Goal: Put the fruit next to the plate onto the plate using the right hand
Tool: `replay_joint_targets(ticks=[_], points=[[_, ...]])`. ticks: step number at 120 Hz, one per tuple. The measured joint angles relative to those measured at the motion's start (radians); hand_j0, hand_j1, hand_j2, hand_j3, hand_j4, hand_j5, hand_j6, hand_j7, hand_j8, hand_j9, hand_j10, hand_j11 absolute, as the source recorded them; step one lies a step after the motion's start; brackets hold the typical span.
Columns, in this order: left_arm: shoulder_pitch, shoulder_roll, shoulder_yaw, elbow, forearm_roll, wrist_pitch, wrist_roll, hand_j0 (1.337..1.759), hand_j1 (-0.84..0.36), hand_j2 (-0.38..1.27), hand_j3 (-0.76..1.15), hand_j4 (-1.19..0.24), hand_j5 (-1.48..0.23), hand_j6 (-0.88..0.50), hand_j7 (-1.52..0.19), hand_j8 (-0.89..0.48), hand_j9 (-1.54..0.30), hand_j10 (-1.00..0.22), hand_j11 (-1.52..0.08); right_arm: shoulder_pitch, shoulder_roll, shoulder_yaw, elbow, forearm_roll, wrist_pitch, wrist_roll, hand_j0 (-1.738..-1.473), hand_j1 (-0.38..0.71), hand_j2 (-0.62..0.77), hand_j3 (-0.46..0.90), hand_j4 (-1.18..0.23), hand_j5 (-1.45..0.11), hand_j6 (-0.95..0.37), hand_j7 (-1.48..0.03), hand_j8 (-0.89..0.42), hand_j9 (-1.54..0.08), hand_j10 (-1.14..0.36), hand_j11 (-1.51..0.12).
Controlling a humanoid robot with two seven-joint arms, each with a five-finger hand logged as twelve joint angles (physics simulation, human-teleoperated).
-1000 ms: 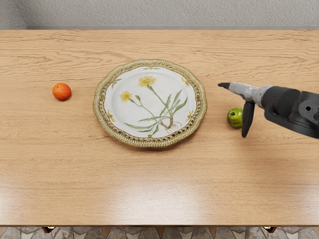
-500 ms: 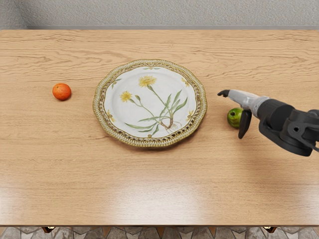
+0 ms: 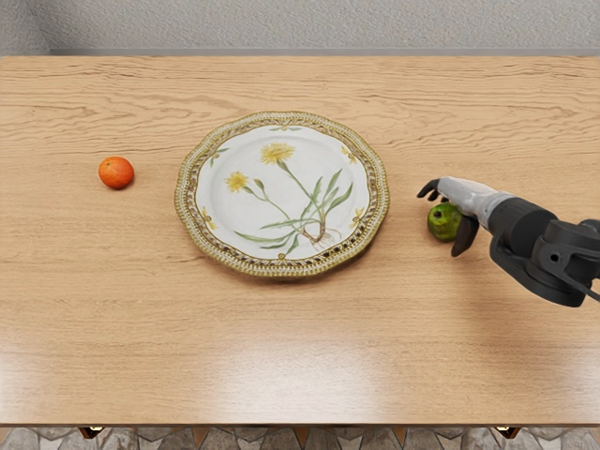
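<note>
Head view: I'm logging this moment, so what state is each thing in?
Plate: flat on the table, empty.
Green fruit: on the table right of the plate, not lifted.
Orange fruit: left of the plate, untouched.
Right hand: over the green fruit; grip unclear.

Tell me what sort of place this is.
Probably a simulated dining setting. A wooden table carries a flowered plate, with an orange on one side and a green fruit on the other. A grey wall stands behind.
</note>
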Motion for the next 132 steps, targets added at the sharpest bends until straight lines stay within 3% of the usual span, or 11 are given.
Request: replay_joint_targets(ticks=[19, 44, 62, 70, 104, 132], points=[[0.000, 0.000, 0.000, 0.000, 0.000, 0.000, 0.000, 1.658, 0.33, 0.00, 0.00, -0.02, -0.02, -0.02, -0.02, -0.02, -0.02, -0.02, -0.02, -0.005, 0.003, -0.001, -0.014, -0.009, -0.001, 0.000, -1.658, 0.02, -0.06, 0.00, -0.32, -0.40, -0.32, -0.40, -0.32, -0.40, -0.31, -0.40], [0.000, 0.000, 0.000, 0.000, 0.000, 0.000, 0.000, 1.658, 0.33, 0.00, 0.00, -0.02, -0.02, -0.02, -0.02, -0.02, -0.02, -0.02, -0.02, -0.014, 0.009, 0.003, -0.022, -0.015, -0.002, 0.000, -1.657, 0.17, -0.08, 0.00, -0.46, -0.57, -0.42, -0.58, -0.36, -0.58, -0.45, -0.58], [0.000, 0.000, 0.000, 0.000, 0.000, 0.000, 0.000, 1.658, 0.33, 0.00, 0.00, -0.02, -0.02, -0.02, -0.02, -0.02, -0.02, -0.02, -0.02, -0.026, 0.016, 0.023, -0.034, -0.010, -0.004, 0.000, -1.653, 0.21, 0.11, 0.00, -0.59, -0.72, -0.42, -0.74, -0.34, -0.74, -0.52, -0.74], [0.000, 0.000, 0.000, 0.000, 0.000, 0.000, 0.000, 1.658, 0.33, 0.00, 0.00, -0.02, -0.02, -0.02, -0.02, -0.02, -0.02, -0.02, -0.02, -0.028, 0.017, 0.034, -0.036, 0.001, -0.004, 0.000, -1.653, 0.21, 0.23, 0.00, -0.63, -0.79, -0.44, -0.80, -0.36, -0.81, -0.54, -0.81], [0.000, 0.000, 0.000, 0.000, 0.000, 0.000, 0.000, 1.658, 0.33, 0.00, 0.00, -0.02, -0.02, -0.02, -0.02, -0.02, -0.02, -0.02, -0.02, -0.029, 0.011, 0.088, -0.038, 0.023, 0.006, 0.001, -1.650, 0.17, 0.16, 0.00, -0.63, -0.92, -0.41, -0.92, -0.33, -0.94, -0.52, -0.96], [0.000, 0.000, 0.000, 0.000, 0.000, 0.000, 0.000, 1.658, 0.33, 0.00, 0.00, -0.02, -0.02, -0.02, -0.02, -0.02, -0.02, -0.02, -0.02, -0.016, -0.029, 0.184, 0.016, 0.031, 0.059, 0.001, -1.650, 0.15, 0.14, 0.00, -0.64, -0.97, -0.43, -0.94, -0.34, -0.99, -0.52, -1.01]])
